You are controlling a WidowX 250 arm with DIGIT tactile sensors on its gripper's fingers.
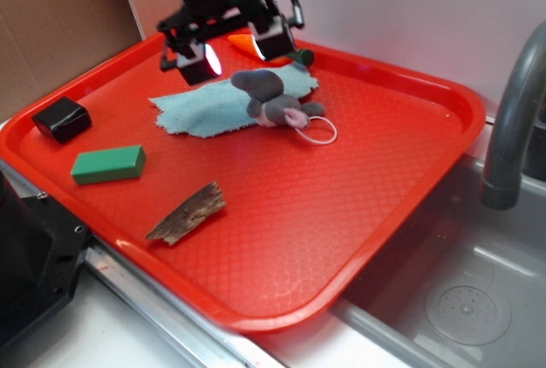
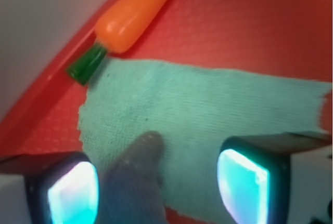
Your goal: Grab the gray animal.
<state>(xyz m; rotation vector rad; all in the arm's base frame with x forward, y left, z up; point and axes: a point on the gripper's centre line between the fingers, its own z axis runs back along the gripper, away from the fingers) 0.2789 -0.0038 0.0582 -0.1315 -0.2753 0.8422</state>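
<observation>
The gripper (image 1: 229, 50) hangs wide open and empty, just above and behind the gray animal (image 1: 275, 99), which lies on the blue cloth (image 1: 200, 110) in the red tray (image 1: 358, 197). This looks like the approach; next it must drop lower, straddle the toy, then close.

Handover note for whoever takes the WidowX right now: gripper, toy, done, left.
Gripper: open, empty, hovering above the back of the red tray, over the far end of the gray animal.
Gray animal: lying on the light blue cloth, its white cord loop trailing onto the tray. In the wrist view its gray tip sits between the fingers, not clamped.
Nearby: carrot beyond the cloth by the tray rim.
Done: arm lined up above the toy.
Left: descend, close on the toy, lift.
</observation>
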